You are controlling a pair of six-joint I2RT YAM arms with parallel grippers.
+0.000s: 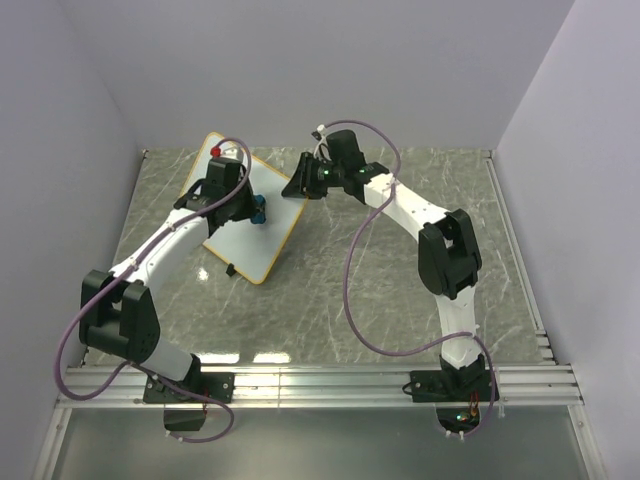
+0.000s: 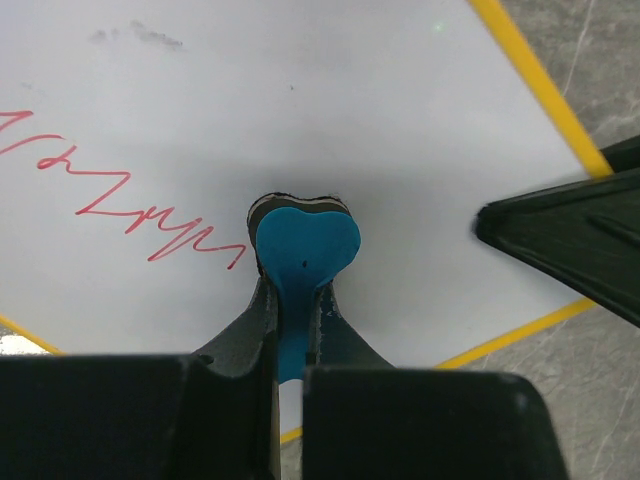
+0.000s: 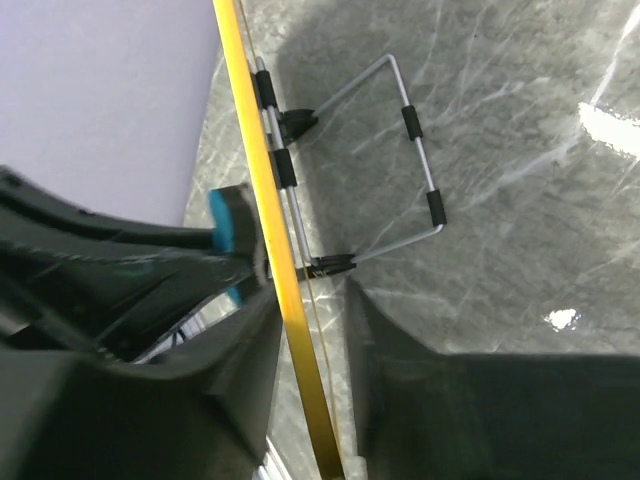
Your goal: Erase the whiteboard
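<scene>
The whiteboard (image 1: 268, 238) stands tilted at the back left of the table, white with a yellow frame. Red scribbles (image 2: 150, 215) run across the left of its face (image 2: 350, 110). My left gripper (image 1: 250, 208) (image 2: 298, 290) is shut on the blue eraser (image 2: 305, 245) (image 1: 259, 209), whose dark felt side lies against the board just right of the scribbles' end. My right gripper (image 1: 300, 183) (image 3: 310, 290) straddles the board's right edge (image 3: 250, 120). One finger lies against the frame and a gap shows at the other. It shows as a black wedge in the left wrist view (image 2: 560, 240).
A wire stand (image 3: 420, 150) with black sleeves props the board from behind. A small red object (image 1: 215, 149) sits at my left gripper's wrist and a black clip foot (image 1: 231, 269) at the board's lower edge. Grey walls close the back and sides. A metal rail (image 1: 330, 385) runs along the near edge.
</scene>
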